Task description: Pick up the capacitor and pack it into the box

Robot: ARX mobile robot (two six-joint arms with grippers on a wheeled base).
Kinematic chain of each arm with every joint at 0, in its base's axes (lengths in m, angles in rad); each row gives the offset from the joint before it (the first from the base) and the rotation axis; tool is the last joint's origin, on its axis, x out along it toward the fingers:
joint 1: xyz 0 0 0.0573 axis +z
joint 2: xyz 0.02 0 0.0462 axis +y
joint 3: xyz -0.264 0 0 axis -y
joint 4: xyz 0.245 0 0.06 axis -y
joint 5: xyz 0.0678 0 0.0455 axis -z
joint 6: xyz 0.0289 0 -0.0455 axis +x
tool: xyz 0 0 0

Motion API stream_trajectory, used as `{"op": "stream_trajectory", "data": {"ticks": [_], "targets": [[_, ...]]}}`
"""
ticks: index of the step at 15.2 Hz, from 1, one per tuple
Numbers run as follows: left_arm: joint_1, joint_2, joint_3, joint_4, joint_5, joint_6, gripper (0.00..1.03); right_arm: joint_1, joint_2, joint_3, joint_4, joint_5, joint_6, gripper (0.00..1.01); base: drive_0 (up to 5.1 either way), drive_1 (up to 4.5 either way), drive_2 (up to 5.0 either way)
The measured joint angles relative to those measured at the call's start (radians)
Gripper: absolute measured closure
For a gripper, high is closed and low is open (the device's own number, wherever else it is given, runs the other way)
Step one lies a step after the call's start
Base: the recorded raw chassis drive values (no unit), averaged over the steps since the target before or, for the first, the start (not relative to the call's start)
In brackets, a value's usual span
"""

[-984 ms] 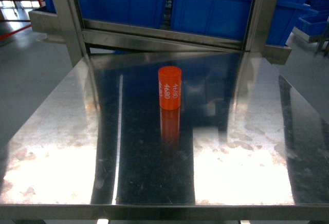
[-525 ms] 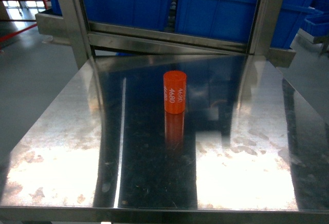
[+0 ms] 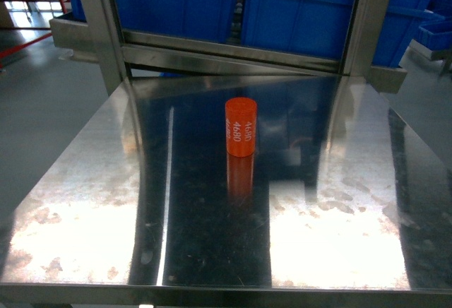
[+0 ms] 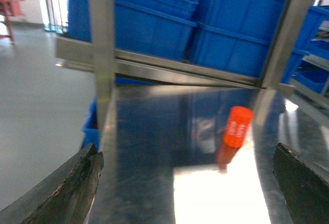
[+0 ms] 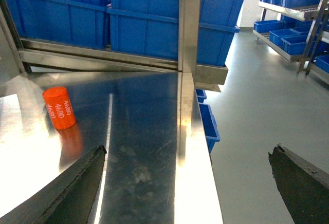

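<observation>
One capacitor [image 3: 240,126] stands upright, well beyond both spread, empty hands [image 4: 187,183] [image 5: 187,183].

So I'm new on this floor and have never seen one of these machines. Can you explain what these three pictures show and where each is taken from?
It is a wheeled robot with two arms, each ending in a gripper. One picture comes from a camera on the robot's body, looking down at a shiny steel table. The other two come from cameras on the arms' wrists.

On the table stands one orange cylinder, upright, with "4680" printed in white. That is the capacitor it should pick up. Behind the table, blue plastic bins sit on a metal rack.

In the wrist views, the dark wedges in the bottom corners are gripper fingers: the left gripper and the right gripper. Both are spread wide open and hold nothing. The box for packing is not visible in any view.
</observation>
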Motion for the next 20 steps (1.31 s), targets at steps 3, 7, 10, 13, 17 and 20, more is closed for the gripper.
{"op": "stream_trajectory", "data": {"ticks": [3,7,10,13,17,20], "targets": [[-0.179,0.828,0.269,0.648,-0.200,-0.063,0.05,0.000,0.000,0.000,0.001,0.000,0.000,0.03,0.0,0.00,0.0],[-0.319,1.490,0.725,0.678,-0.299,-0.082,0.05,0.000,0.000,0.000,0.000,0.000,0.000,0.03,0.0,0.00,0.0],[-0.349,1.677,0.962,0.625,-0.253,-0.093,0.05,0.000,0.000,0.000,0.000,0.000,0.000,0.03,0.0,0.00,0.0],[-0.350,1.786,1.059,0.581,-0.216,-0.090,0.05,0.000,0.000,0.000,0.000,0.000,0.000,0.03,0.0,0.00,0.0],[-0.349,1.831,1.093,0.576,-0.201,-0.081,0.05,0.000,0.000,0.000,0.000,0.000,0.000,0.03,0.0,0.00,0.0],[-0.346,1.875,1.138,0.554,-0.194,-0.077,0.05,0.000,0.000,0.000,0.000,0.000,0.000,0.03,0.0,0.00,0.0]]}}
